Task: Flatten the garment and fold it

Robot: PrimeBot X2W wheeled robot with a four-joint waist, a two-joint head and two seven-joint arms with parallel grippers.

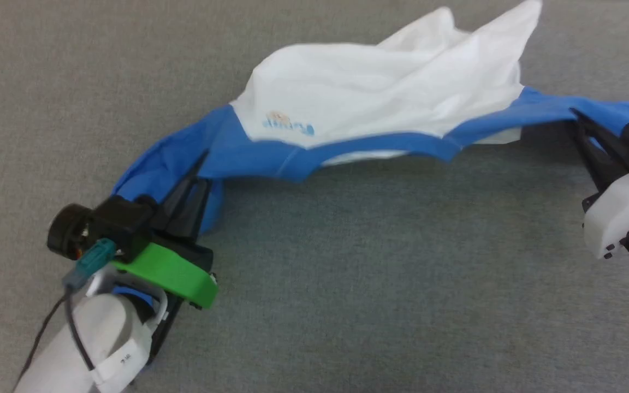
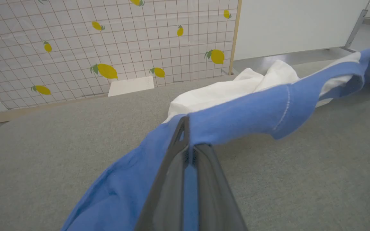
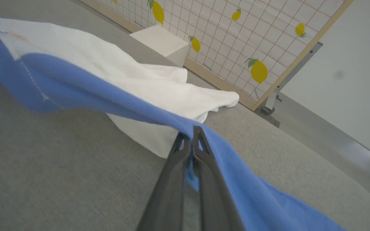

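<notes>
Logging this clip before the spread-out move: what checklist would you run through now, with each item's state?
1. Left gripper shut on the garment's blue fabric: ok.
2. Right gripper shut on blue fabric: ok.
3. White body lying flat: not ok, bunched and creased.
4. Chest patch facing up: ok.
5. Grips at matching spots on both sleeves: cannot tell.

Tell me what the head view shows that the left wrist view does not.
Head view: the small light-blue chest print and the green plastic wrist bracket. Left wrist view: a grid-patterned screen with yellow lemons and a plain white panel. Both: the soft white T-shirt with royal-blue sleeves, the left jaws shut on its blue fabric, the grey fabric surface.
</notes>
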